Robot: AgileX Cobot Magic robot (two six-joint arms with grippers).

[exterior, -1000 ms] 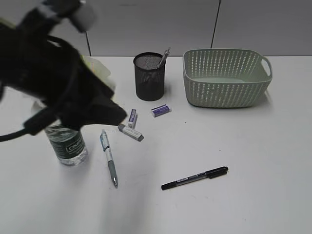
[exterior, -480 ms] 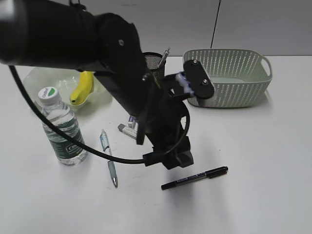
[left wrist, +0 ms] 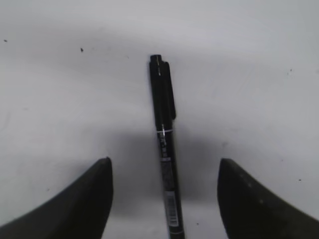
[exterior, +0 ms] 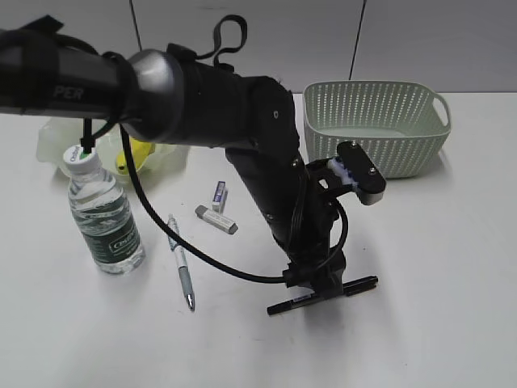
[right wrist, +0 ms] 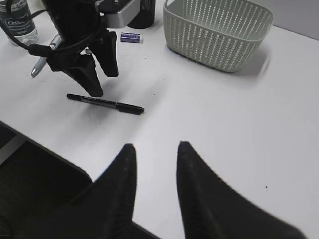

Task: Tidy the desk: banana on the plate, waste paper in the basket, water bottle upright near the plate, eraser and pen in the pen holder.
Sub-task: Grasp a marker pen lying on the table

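My left gripper point(exterior: 320, 281) is open and low over the black pen point(exterior: 359, 284) on the desk point(exterior: 436, 267). In the left wrist view the black pen point(left wrist: 163, 99) lies between the open fingers point(left wrist: 164, 160), untouched. A silver pen point(exterior: 181, 265) and two erasers point(exterior: 216, 220) lie left of it. The water bottle point(exterior: 101, 214) stands upright near the plate point(exterior: 50, 139), which holds the banana point(exterior: 133, 153). The basket point(exterior: 376, 125) is at the back right. My right gripper point(right wrist: 155, 145) is open and empty. The pen holder is hidden in the exterior view and shows at the top edge of the right wrist view point(right wrist: 144, 12). No waste paper is in view.
A third eraser point(right wrist: 131, 37) lies near the pen holder, behind my left arm. The right wrist view shows the desk's near edge point(right wrist: 75, 167) just under my right gripper.
My left arm has swung from over the bottle at the left across to the right and come down over the black pen. The bottle, plate and banana are now uncovered.
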